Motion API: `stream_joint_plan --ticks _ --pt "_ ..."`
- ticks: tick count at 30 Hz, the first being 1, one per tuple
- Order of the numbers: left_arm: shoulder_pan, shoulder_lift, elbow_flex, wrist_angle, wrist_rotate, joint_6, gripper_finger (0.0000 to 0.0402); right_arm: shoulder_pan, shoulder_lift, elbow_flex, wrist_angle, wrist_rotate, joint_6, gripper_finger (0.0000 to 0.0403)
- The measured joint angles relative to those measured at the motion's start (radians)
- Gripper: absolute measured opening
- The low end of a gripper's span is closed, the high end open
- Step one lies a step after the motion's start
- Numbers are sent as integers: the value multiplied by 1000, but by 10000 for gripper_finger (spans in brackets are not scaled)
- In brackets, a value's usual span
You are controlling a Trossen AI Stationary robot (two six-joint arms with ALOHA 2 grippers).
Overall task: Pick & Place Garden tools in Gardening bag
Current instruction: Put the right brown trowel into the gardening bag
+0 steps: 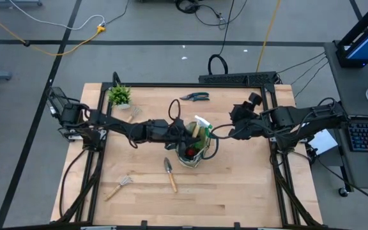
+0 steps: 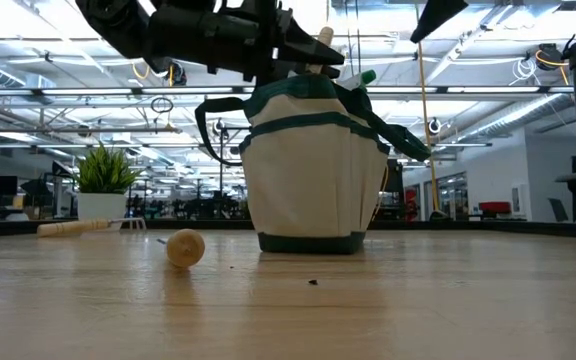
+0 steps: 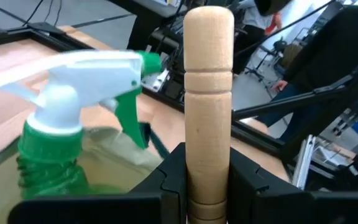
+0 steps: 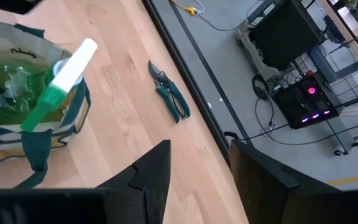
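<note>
We take the beige canvas gardening bag with dark green trim (image 1: 193, 153) as our landmark; it stands upright near the middle of the light wooden table (image 1: 235, 191).

Largest first: the left arm reaches across to the bag, its left gripper (image 3: 207, 180) right over the bag mouth, fingers clamped on the round light wooden handle of a garden tool (image 3: 208, 93). Handle points up; the tool's head is hidden, so we can't say which kind. The right gripper (image 4: 197, 168) hangs just beside the bag on the right-arm side, fingers spread apart, holding nothing.

In the bag already: the green spray bottle with white trigger head (image 3: 73, 106), nozzle poking above the rim.

Still out on the table: wooden-handled metal trowel (image 1: 170, 174) just in front of the bag, wooden-handled hand rake (image 1: 119, 187) further out toward the front-left corner, another hand rake near the potted plant, dark pruning shears with green grips (image 4: 169, 93) behind the bag near the back edge. Small green potted plant in a white pot (image 1: 119, 97) sits back-left of the bag, not part of the job.

Our read: we're mid-placement. Next move calls for lowering the handle tool into the mouth clear of the sprayer, then letting go. Four tools left after that.

Room: grey floor with cables around the table, open-ceiling workshop behind.
</note>
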Motion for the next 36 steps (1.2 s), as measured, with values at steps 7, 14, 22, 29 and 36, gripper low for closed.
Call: stream_joint_plan --ticks 7,14,22,29,36 --pt "-36 0 0 -50 -84 -20 63 0 0 0 -46 0 42 155" --pt "-57 0 0 -70 -147 -40 63 0 0 0 -46 0 42 155" --pt "-55 0 0 -116 -170 -110 63 0 0 0 -44 0 42 155" --pt "-55 0 0 -161 -171 -174 63 0 0 0 -43 0 43 155" --pt "-55 0 0 -168 -159 -187 63 0 0 0 -43 0 52 155"
